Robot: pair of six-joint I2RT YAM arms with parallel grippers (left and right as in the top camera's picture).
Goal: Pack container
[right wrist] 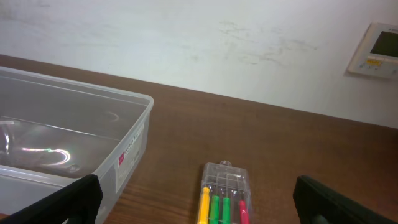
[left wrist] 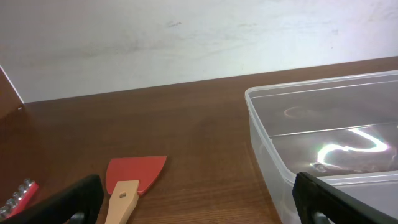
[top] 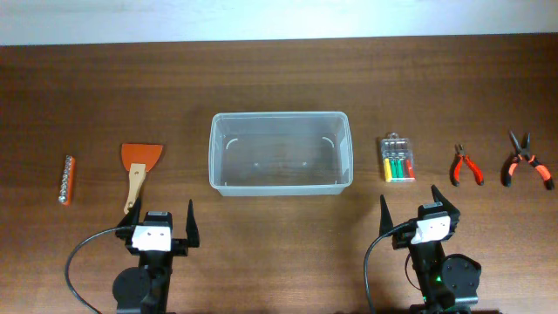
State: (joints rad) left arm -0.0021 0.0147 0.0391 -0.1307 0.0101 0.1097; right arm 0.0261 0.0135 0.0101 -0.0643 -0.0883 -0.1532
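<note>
Overhead, the dark brown wooden surface carries a row of things. At far left lies a short red strip holding silver bits. Beside it is a scraper with a red blade and pale wooden handle, its handle end near the left gripper, whose jaws stand spread and empty. In the middle sits the clear rectangular plastic container, nothing in it, between the two arms and a little ahead of them. To its right lies a clear case of yellow, green and red screwdrivers, just ahead of the right gripper, likewise released and holding nothing. Further right come small red-handled pliers, then larger orange-and-black pliers.

Nothing looks packed yet. The tools lie flat, so a pinch may slip off or scrape the wood. The tub looks light, so a nudge to its rim could slide it. The far pliers may strain the right arm's reach.
</note>
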